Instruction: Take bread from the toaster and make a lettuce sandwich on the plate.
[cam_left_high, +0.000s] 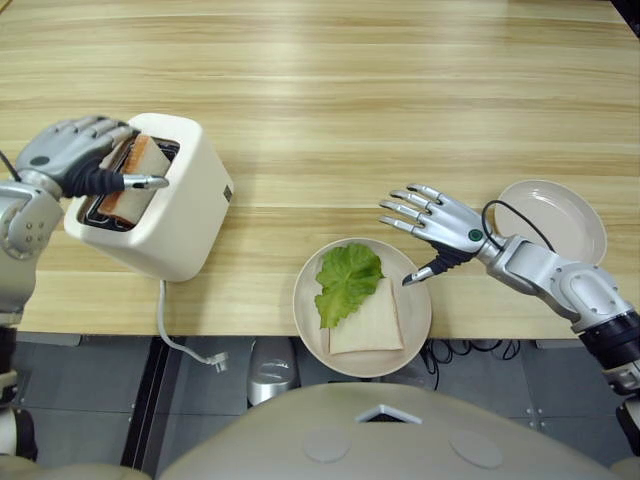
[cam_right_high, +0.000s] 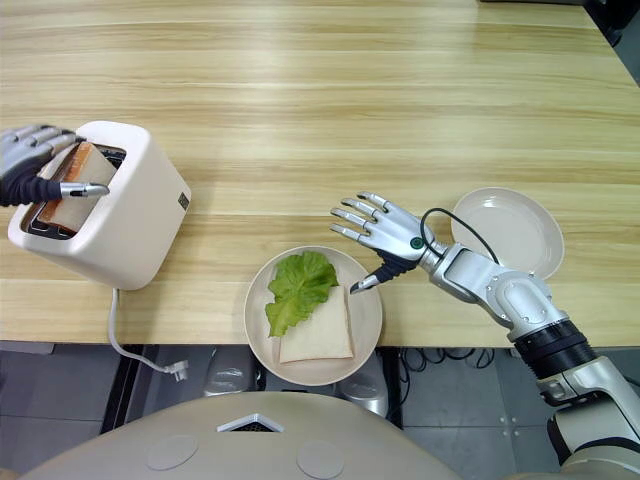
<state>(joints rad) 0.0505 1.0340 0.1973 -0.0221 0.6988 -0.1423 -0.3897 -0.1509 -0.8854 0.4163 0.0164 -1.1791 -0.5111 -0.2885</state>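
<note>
Toast slice (cam_left_high: 140, 165): a brown piece of bread stands up in the slot on top of the toaster (cam_left_high: 185, 215), and its top pokes out.
Toaster: white and boxy, it sits at an angle on the left side of the table (cam_left_high: 350, 100).
Left robot hand (cam_left_high: 75, 150): it is curled over the top of the toaster. The fingers are on the far side of the toast slice and the thumb is on the near side, but it is not yet clamped on the slice.
Plate (cam_left_high: 415, 310): round and pale, it sits in the middle at the near edge of the table.
Flat bread (cam_left_high: 370, 322): a pale square slice lies on the near right part of the plate.
Lettuce (cam_left_high: 345, 280): a green leaf lies on the left part of the plate, and its edge covers a corner of the flat bread.
Right robot hand (cam_left_high: 440, 222): it is just beside the right rim of the plate. Its fingers are spread apart and it holds nothing.
Second plate (cam_left_high: 560, 215): it sits on the right side of the table, behind the right arm.
Cord (cam_left_high: 170, 330): grey, it hangs off the near table edge below the toaster, with a plug at its end.
</note>
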